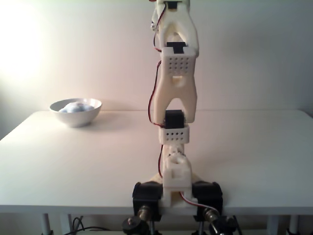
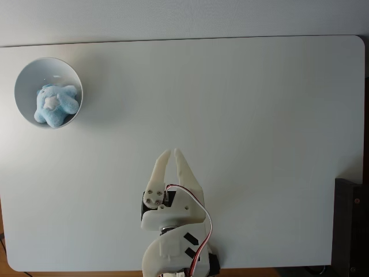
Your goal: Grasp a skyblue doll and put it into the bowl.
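High over about the tabletop's (image 2: 242, 115) middle, the gripper (image 2: 171, 153) is held with fingers closed and empty; well apart, by the far left corner in both fixed views, the skyblue doll (image 2: 55, 104) lies inside the bowl (image 2: 26, 78)

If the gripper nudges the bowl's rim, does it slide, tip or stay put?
Likely slides: the bowl looks glossy and sits on a smooth white table. A rim push might tip it, since it tapers to a narrow base in a fixed view. The skyblue doll inside probably adds little weight.
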`<state>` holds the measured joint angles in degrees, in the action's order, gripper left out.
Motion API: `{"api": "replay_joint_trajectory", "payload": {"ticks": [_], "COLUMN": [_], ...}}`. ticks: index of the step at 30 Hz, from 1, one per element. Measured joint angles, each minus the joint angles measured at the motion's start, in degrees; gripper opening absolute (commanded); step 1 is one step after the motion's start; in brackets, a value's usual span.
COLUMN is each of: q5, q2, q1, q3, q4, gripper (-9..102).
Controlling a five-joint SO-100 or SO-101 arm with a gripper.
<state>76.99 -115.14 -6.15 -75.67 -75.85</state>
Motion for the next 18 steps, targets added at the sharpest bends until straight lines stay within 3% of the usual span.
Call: {"api": "replay_joint_trajectory", "payload": {"ticks": [5,11,18], "q5": [0.0,0.0,0.0], "q2": [-14.9,-30.8,-41.1], "q1": [0.0,0.0,0.4], "q3": [-24.3,-49.0,-67.0], "q4": [7.5,8.1,8.1], "gripper": [0,0,0]}}
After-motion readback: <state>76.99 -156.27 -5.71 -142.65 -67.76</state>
